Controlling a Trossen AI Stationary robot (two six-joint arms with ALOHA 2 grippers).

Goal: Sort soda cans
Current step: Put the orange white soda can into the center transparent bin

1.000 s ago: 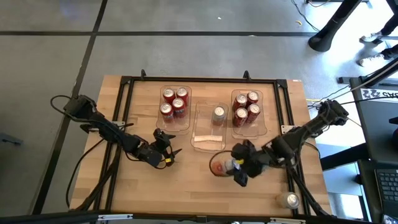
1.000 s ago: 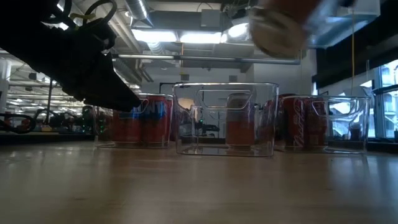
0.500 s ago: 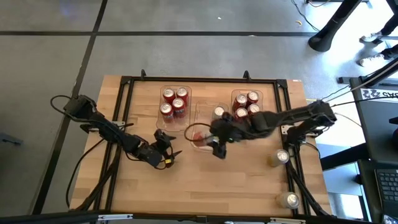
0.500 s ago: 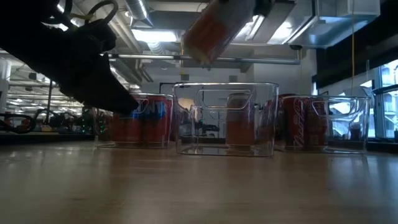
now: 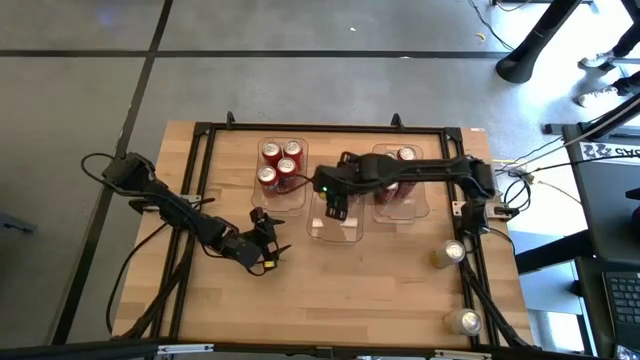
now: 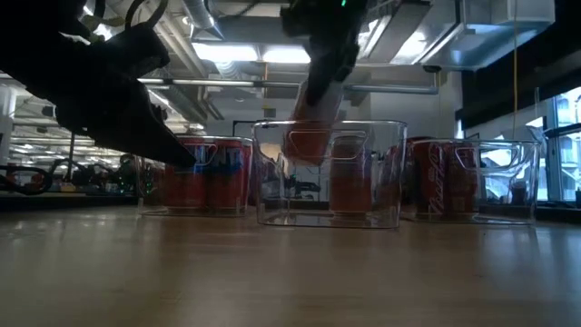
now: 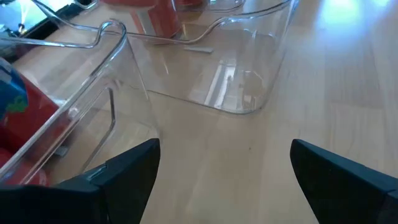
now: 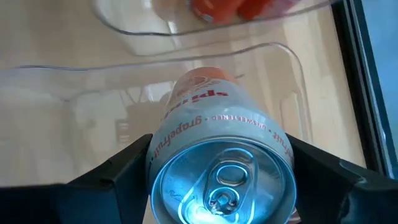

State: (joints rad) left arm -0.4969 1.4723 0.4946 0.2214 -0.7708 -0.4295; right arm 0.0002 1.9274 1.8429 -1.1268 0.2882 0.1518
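Observation:
My right gripper [image 5: 335,197] reaches from the right across to the clear middle bin [image 5: 338,232] and is shut on a pale can [image 8: 221,180] with a silver top and grapefruit lettering. In the low view this can [image 6: 311,136] hangs tilted, its lower end below the bin's rim. Another can [image 6: 349,186] stands on that bin's floor. Red cans stand in the left bin [image 5: 282,172] and in the right bin [image 5: 402,192]. Two pale cans [image 5: 450,252] [image 5: 465,321] stand on the table near its right edge. My left gripper [image 5: 270,250] hovers open, near and left of the bins. My right gripper pinches the pale can between its two fingers [image 8: 118,180], one on each side of the body at its top end [image 8: 163,149]. The fingers come from above and run along the can, whose silver top faces the wrist. The can is lifted clear and tilted, lower end inside the middle bin.
The three clear bins sit side by side at the table's far middle, inside a black frame [image 5: 205,180]. Bare wood lies near the middle [image 5: 350,290]. The left wrist view shows the middle bin's wall [image 7: 249,93] and the left bin's corner [image 7: 93,93] close ahead.
My right gripper has carried the pale can from the near right of the table toward the far left, over the middle bin, and lowered it. The can's lower end now sits below the bin's rim. The left gripper has turned slightly, nearly in place.

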